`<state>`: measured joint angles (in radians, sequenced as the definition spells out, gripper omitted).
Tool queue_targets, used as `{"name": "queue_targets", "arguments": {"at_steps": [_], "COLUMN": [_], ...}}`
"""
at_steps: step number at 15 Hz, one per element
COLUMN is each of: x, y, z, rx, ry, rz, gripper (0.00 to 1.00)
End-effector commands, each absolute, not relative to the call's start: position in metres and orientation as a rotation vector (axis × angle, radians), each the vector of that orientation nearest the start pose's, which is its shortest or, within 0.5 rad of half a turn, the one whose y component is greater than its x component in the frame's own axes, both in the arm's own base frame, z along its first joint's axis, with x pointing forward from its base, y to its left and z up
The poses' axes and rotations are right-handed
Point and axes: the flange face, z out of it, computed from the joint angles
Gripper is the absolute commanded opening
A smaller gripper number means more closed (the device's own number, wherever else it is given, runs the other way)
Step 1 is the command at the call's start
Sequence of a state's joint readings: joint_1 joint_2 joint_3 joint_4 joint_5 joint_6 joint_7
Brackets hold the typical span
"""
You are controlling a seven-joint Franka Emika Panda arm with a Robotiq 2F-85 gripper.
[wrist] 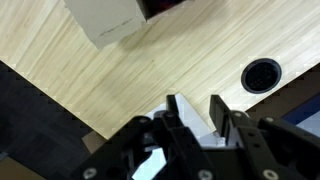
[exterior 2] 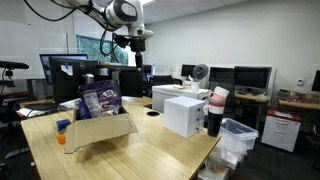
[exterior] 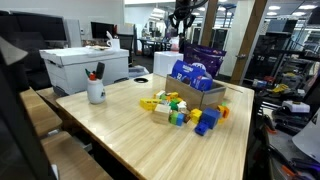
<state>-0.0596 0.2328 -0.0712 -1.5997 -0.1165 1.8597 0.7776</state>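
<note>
Shows both exterior views evenly lit by overhead office lights, bright, with no hard shadows. Catches a soft sheen on the pale wooden table (exterior: 120, 125). Washes out slightly at the window (exterior 2: 98, 45) at the back. Loses fine detail in the distance, small and grainy. In the wrist view, shows the wood grain fairly clearly but renders the gripper (wrist: 195, 105) dark, close and blurred.

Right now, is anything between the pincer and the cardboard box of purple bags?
Nothing visible. The pincer hangs high over the table, and only open air separates it from the purple bags and the cardboard box below.
</note>
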Motion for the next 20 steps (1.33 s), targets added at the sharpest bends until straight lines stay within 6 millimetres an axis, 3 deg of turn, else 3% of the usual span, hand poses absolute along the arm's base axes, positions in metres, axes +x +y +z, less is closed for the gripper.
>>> {"name": "queue_targets", "arguments": {"at_steps": [1,7,14,20], "x": [0.619,0.602,0.585,0.563], "y": [-0.083,-0.069,-0.028,0.005], "z": [0.504,0.502,0.500,0.486], "rx": [-2.979,-3.043,-3.040,-3.057], "ry": [1.157,0.954,0.918,0.841], "rz": [-0.004,0.074,0.072,0.117], "gripper": [0.69,1.00,1.00,1.00]}}
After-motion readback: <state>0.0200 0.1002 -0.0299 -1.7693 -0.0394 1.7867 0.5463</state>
